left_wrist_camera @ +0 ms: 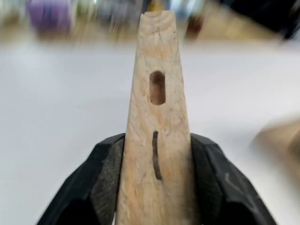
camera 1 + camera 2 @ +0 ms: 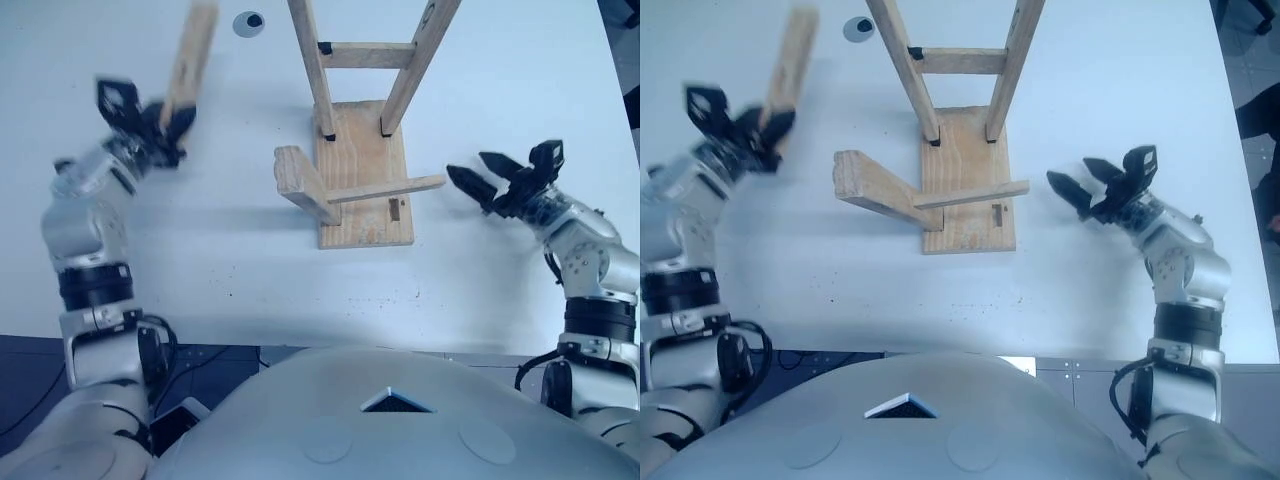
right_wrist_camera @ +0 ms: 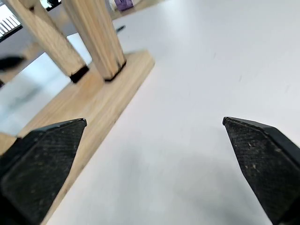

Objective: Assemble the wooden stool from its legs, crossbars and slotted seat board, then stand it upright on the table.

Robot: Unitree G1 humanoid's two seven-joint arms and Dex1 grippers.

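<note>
The left gripper (image 1: 157, 138) was clamped round a loose, pale wooden leg (image 2: 191, 55). The right gripper (image 3: 154, 122) sat spread wide, near the flat rectangular wooden seat board (image 2: 361, 216).

A white table (image 2: 520, 80) spans the scene, with dark floor (image 2: 628, 30) past its right edge.

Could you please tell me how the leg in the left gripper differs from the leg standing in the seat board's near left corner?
The held leg is clamped in the left gripper above the table; the standing leg is set in the seat board's near left corner, ungripped. The held leg's slot is empty; the standing leg carries a crossbar reaching across the board. Both are pale wood, and only the ungripped one stands in the board.
</note>
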